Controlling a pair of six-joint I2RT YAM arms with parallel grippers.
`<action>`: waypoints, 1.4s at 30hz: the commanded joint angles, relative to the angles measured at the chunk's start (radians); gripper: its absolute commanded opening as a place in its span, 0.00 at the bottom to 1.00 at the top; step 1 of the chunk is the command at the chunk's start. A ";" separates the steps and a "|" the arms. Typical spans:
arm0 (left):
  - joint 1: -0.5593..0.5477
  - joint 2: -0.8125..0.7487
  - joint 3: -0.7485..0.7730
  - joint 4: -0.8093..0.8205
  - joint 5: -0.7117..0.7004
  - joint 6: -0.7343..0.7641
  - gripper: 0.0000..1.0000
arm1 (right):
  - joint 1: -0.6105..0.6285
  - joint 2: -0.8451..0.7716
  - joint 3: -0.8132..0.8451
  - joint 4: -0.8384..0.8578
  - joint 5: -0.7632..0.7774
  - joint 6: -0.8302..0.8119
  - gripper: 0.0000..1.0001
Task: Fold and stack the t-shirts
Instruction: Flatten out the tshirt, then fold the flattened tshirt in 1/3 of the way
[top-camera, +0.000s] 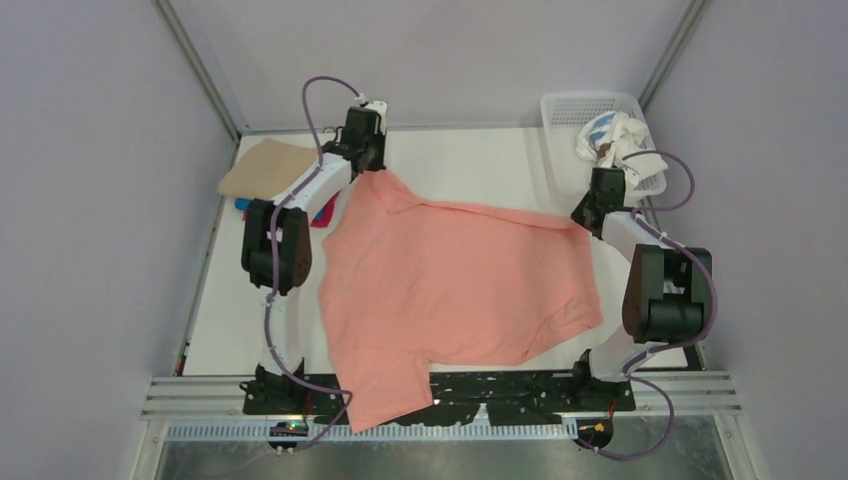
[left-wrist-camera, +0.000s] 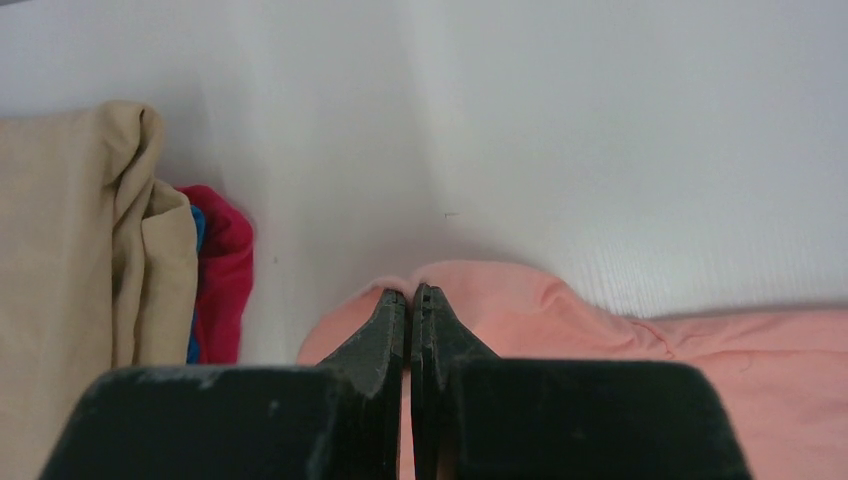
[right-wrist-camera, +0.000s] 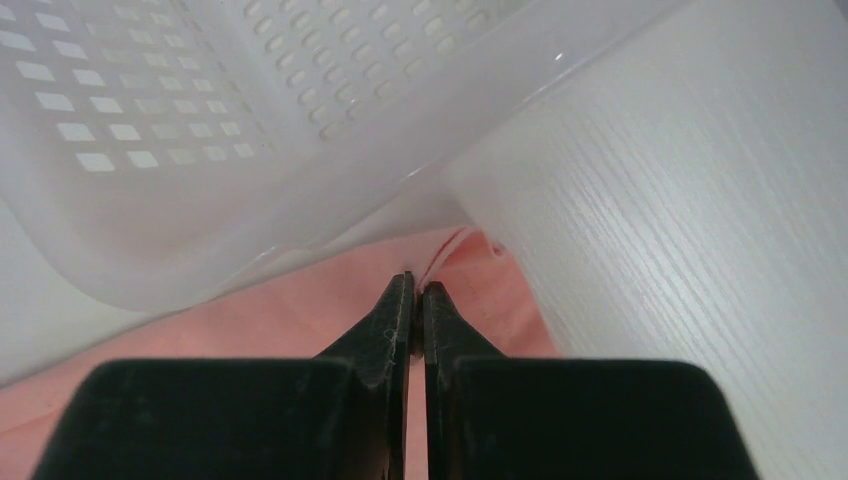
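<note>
Across the white desk (top-camera: 470, 160), the salmon-pink t-shirt (top-camera: 450, 290) is spread flat, with one part draped over the near edge. Its far left corner is clamped in the left gripper (left-wrist-camera: 409, 295), and its far right corner in the right gripper (right-wrist-camera: 416, 285), just beside the basket (right-wrist-camera: 200, 130). Open desk surface is left beyond the far hem. The blue t-shirt (left-wrist-camera: 198, 225) and magenta t-shirt (left-wrist-camera: 225, 270) under the tan t-shirt (left-wrist-camera: 70, 260) are shown clearly by the left wrist and top views.

The pink shirt (top-camera: 460, 290) is soft matt cloth; the basket (right-wrist-camera: 150, 120) is smooth, perforated white plastic; the table (right-wrist-camera: 700, 250) looks faintly grained, perhaps laminate.
</note>
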 joint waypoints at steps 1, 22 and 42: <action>0.009 -0.033 0.058 0.027 0.001 -0.034 0.00 | -0.003 -0.019 0.074 0.072 0.052 0.015 0.06; 0.008 -0.545 -0.528 0.048 -0.048 -0.310 0.00 | -0.004 -0.004 0.180 -0.091 0.076 -0.036 0.09; -0.147 -0.891 -0.786 -0.245 -0.250 -0.599 0.00 | -0.003 -0.009 0.223 -0.176 0.048 -0.092 0.09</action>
